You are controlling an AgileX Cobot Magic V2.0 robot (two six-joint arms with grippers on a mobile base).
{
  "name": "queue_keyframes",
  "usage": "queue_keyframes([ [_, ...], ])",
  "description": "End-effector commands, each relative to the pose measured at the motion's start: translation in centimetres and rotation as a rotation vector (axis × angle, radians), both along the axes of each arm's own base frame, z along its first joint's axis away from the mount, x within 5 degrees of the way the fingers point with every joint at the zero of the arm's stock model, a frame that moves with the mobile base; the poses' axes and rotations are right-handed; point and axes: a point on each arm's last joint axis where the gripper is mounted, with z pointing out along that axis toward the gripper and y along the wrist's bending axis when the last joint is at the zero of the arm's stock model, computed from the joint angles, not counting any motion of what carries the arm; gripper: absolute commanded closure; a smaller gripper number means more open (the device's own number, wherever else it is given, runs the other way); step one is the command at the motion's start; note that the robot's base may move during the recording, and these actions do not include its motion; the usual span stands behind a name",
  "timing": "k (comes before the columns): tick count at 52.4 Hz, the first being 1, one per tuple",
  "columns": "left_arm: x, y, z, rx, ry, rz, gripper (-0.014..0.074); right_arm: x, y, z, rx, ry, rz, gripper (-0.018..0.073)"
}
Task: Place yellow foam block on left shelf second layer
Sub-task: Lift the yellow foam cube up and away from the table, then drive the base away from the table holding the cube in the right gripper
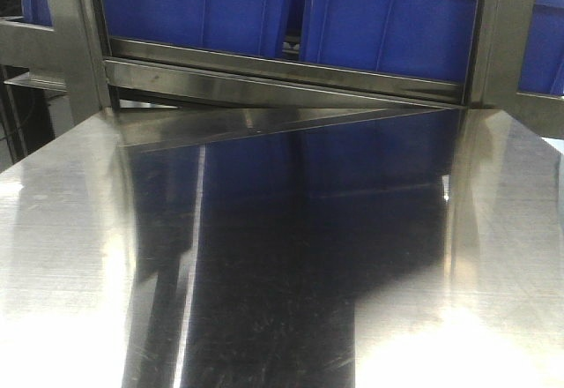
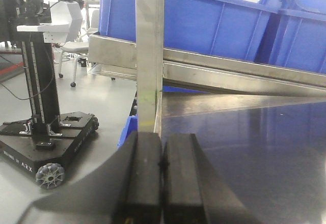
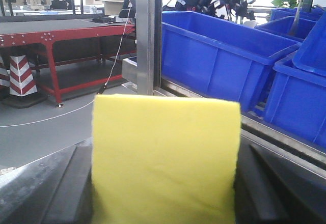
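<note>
One yellow foam block (image 3: 165, 147) sits clamped inside right tool (image 3: 165, 188); left tool (image 2: 162, 183) pressed together.

Front camera hangs low over the steel table (image 1: 70, 256), facing blue bins (image 1: 388, 26). Wrist cameras peer from just behind the left claw (image 2: 162, 183) and right claw (image 3: 165, 183), same bins ahead.

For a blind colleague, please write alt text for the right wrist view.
A yellow block, held between the dark fingers of the right gripper, fills the lower middle. Behind it stand a steel post and blue bins; a red-framed table stands on the grey floor at the left.
</note>
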Motion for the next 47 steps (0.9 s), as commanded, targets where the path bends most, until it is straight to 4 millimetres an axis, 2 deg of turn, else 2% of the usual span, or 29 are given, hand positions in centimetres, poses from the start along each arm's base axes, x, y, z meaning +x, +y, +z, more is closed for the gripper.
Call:
queue_keyframes([
  [1,0.09,-0.12,-0.09,-0.005,-0.052,-0.014,0.0461,-0.22,-0.12,1.87,0.061,-0.115,0.003,0.0261],
  [47,0.09,-0.1,-0.09,-0.005,-0.052,-0.012,0.0461,-0.22,-0.12,1.87,0.061,-0.115,0.003,0.0261],
])
